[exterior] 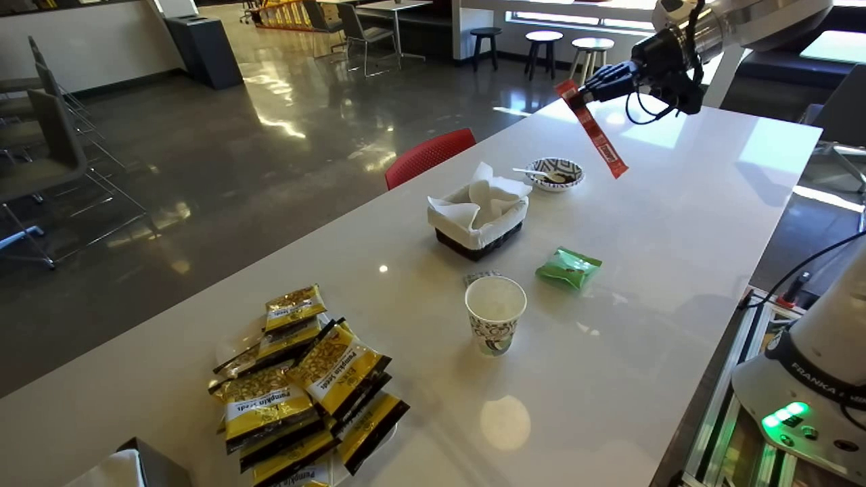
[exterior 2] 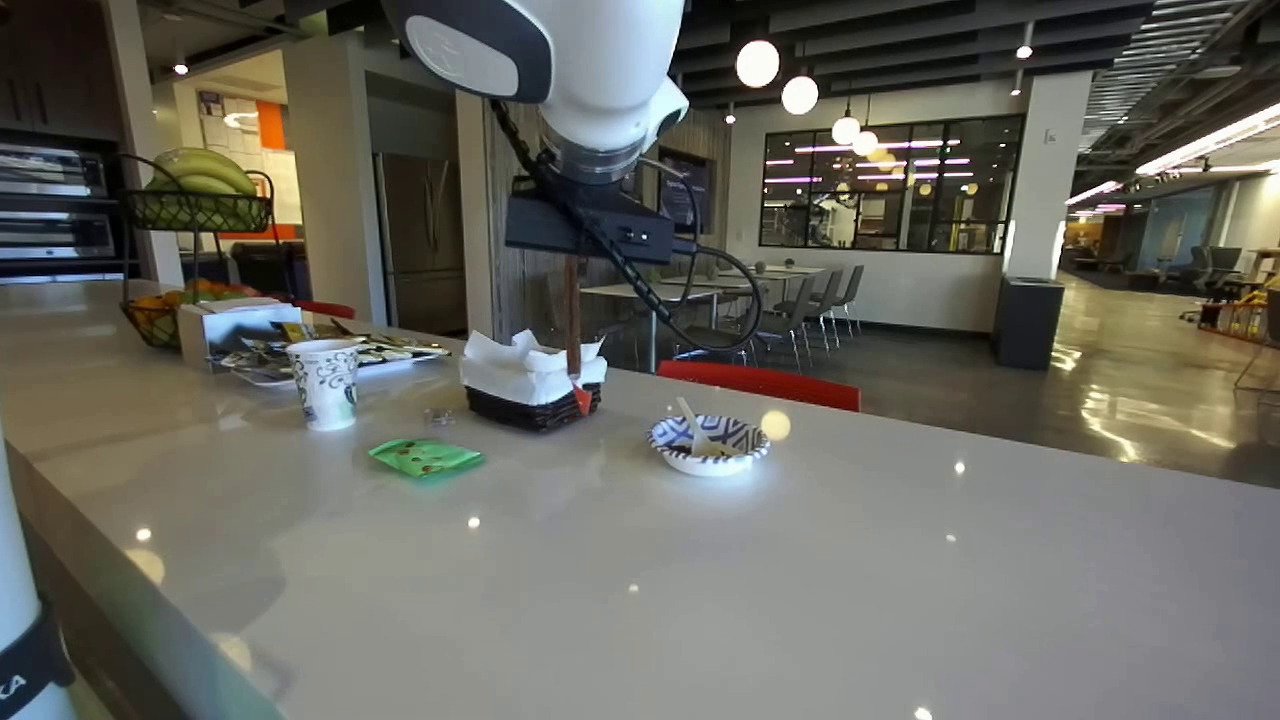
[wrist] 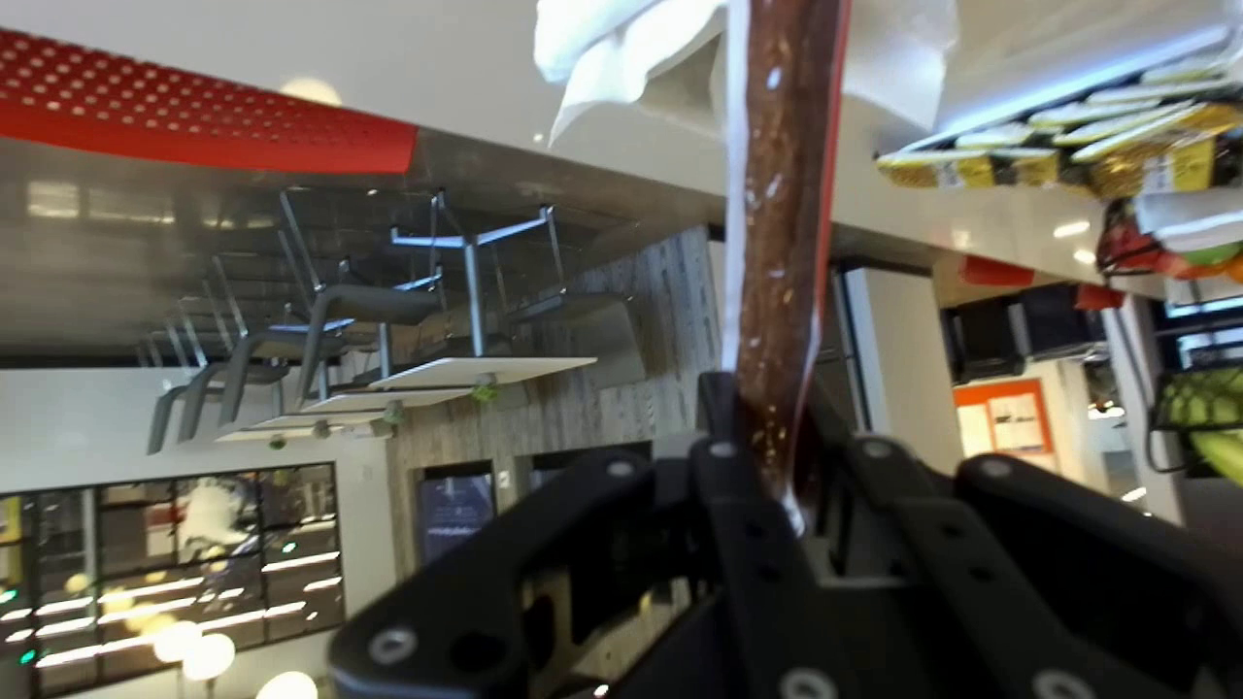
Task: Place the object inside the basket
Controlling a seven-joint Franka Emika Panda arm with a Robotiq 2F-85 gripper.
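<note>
Something white [exterior: 111,471] sits in a box [exterior: 162,468]. Then come seed bags [exterior: 338,368] on a plate [exterior: 233,346], a cup [exterior: 495,330], a basket [exterior: 479,252] with white paper [exterior: 500,196] inside, and a bowl [exterior: 559,165] with a spoon [exterior: 531,172]. Last, jaws pinch the red stick [exterior: 599,135] above the counter [exterior: 676,223].

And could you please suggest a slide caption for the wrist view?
Jaws gripping a slim packet, the paper-lined basket behind it, yellow packets at picture right.
</note>
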